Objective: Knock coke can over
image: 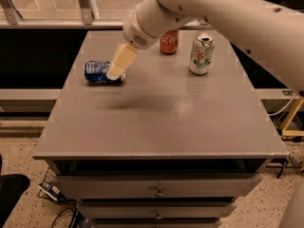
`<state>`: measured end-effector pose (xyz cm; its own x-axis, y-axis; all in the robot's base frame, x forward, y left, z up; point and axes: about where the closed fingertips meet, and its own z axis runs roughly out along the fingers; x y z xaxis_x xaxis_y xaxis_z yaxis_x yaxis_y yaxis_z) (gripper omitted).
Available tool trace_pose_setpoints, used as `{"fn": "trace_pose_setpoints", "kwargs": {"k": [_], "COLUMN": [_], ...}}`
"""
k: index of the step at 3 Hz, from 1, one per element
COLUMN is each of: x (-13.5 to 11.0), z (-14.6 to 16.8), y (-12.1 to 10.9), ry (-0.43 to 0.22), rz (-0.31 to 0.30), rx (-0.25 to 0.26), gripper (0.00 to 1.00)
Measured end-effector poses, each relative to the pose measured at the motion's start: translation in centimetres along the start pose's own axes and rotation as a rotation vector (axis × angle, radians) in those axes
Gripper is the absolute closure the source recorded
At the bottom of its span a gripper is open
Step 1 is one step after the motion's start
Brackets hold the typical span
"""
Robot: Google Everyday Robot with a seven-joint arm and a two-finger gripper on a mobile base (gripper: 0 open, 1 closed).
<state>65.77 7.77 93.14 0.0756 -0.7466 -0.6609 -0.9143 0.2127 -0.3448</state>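
The red coke can (169,42) stands upright at the back of the grey table (161,122), its top hidden behind my arm. My gripper (116,70) hangs down at the table's left side, over the right end of a blue can (99,72) that lies on its side. The gripper is well to the left of and in front of the coke can, apart from it. Only one cream-coloured finger shows.
A white-and-green can (201,54) stands upright just right of the coke can. My large white arm (223,13) crosses the top right of the view. Drawers (156,189) sit below the tabletop. A window ledge runs behind the table.
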Motion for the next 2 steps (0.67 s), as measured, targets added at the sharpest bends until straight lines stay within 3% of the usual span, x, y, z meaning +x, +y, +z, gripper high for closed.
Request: {"fn": "trace_pose_setpoints", "kwargs": {"k": [1,2], "x": [1.6,2.7], "z": [-3.8,-4.9], "y": [-1.0,-1.6], "ry": [-0.162,-0.305], "rz": [0.084,0.137], "rx": [0.109,0.187], "gripper": [0.0,0.0]}}
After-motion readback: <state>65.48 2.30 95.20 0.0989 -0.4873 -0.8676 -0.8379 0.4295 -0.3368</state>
